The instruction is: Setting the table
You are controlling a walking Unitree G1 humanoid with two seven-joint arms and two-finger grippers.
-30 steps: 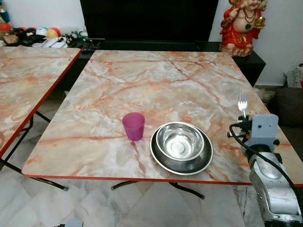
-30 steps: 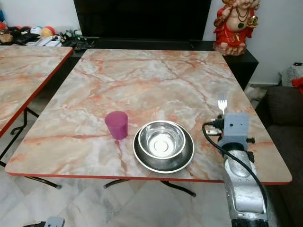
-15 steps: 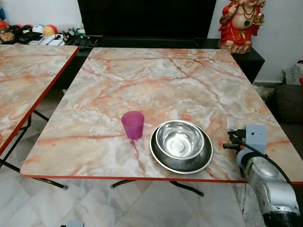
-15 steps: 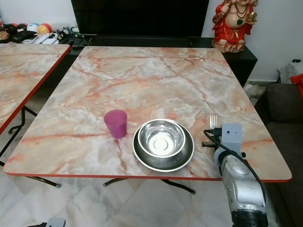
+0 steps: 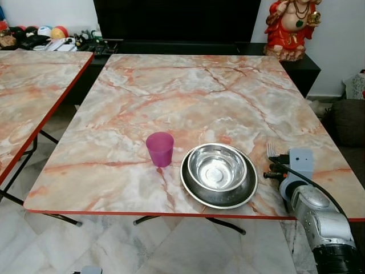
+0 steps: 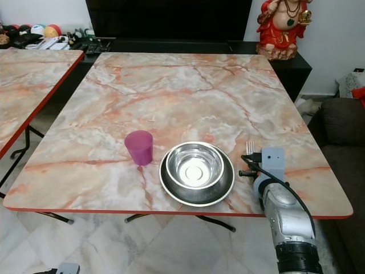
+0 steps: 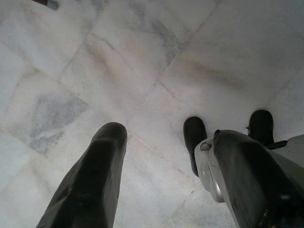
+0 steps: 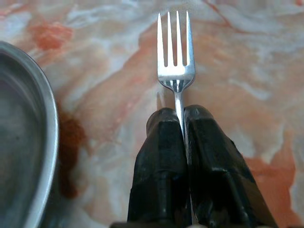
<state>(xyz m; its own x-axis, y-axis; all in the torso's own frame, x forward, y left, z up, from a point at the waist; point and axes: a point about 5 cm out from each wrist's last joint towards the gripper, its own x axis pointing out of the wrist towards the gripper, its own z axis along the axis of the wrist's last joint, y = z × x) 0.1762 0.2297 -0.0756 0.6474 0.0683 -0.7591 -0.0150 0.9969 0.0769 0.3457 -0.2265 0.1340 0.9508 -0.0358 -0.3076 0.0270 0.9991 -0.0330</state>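
A steel bowl [image 5: 217, 168] sits in a steel plate [image 5: 194, 192] near the front edge of the marble table [image 5: 188, 97]. A purple cup [image 5: 160, 149] stands just left of them. My right gripper [image 8: 181, 118] is shut on a silver fork [image 8: 174, 52], low over the tabletop just right of the plate; the tines [image 5: 271, 149] point away from me. Down at my side, my left gripper [image 7: 161, 137] hangs open over the floor.
A second marble table [image 5: 28, 91] stands to the left across a gap. A dark cabinet with a red statue [image 5: 293, 25] lines the far wall, with clutter at far left. A dark sofa [image 6: 342, 131] is on the right. My foot [image 7: 213, 166] is on the tiled floor.
My right gripper has lowered the fork from well above the table to just over its surface and drawn it closer to the plate. The head camera has shifted slightly.
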